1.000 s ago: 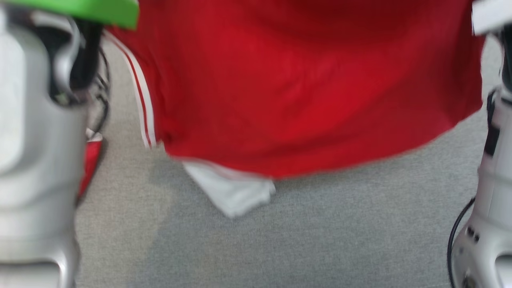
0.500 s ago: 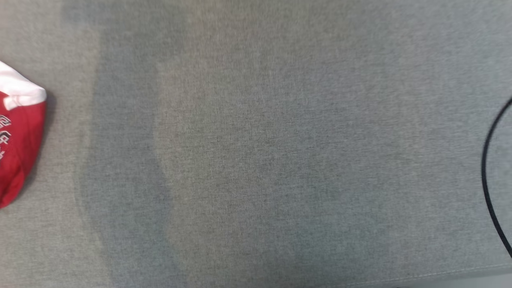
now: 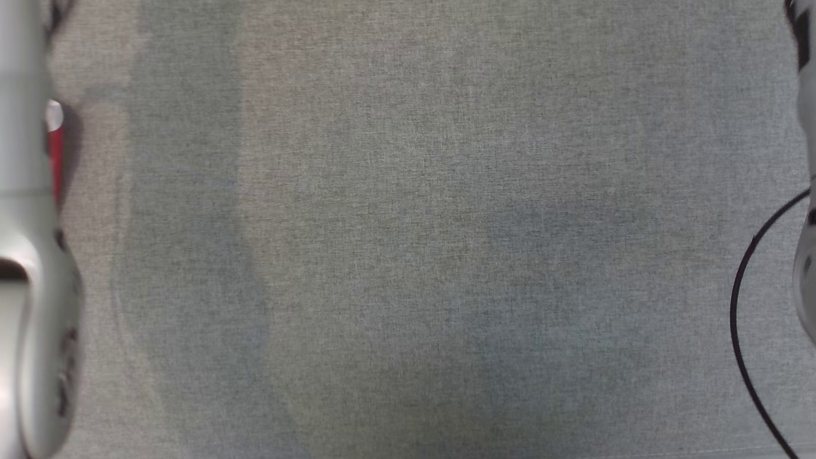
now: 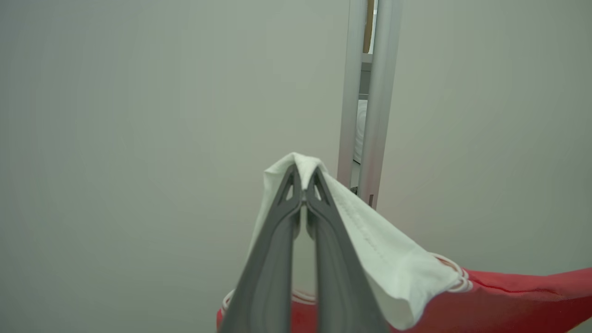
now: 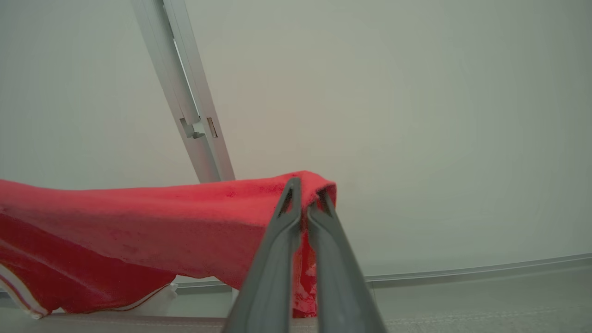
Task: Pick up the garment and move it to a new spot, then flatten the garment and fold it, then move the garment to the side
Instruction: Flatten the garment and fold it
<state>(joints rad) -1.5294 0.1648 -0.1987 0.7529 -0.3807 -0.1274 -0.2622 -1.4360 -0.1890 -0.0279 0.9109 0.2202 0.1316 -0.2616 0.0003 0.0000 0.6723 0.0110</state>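
Observation:
The garment [image 5: 138, 217] is red with white trim and white stripes, and it hangs stretched in the air between my two grippers. My left gripper [image 4: 304, 178] is shut on a white corner of the garment [image 4: 393, 268], with red cloth trailing off to the lower right. My right gripper [image 5: 305, 194] is shut on a red edge, and the cloth sags away to the left above the table. In the head view a thin red and white sliver of another garment [image 3: 55, 143] peeks out beside my pale left forearm [image 3: 29, 255].
A grey cloth-covered table [image 3: 408, 242] spreads below. A black cable [image 3: 739, 319] loops by my right forearm [image 3: 804, 268] at the right edge. Behind the garment stand a pale wall and a metal post [image 4: 370, 101], and that post [image 5: 189, 106] leans in the right wrist view.
The head camera has moved: the red garment that spanned the top of its view a second ago is now out of sight. Both forearms are back at the sides.

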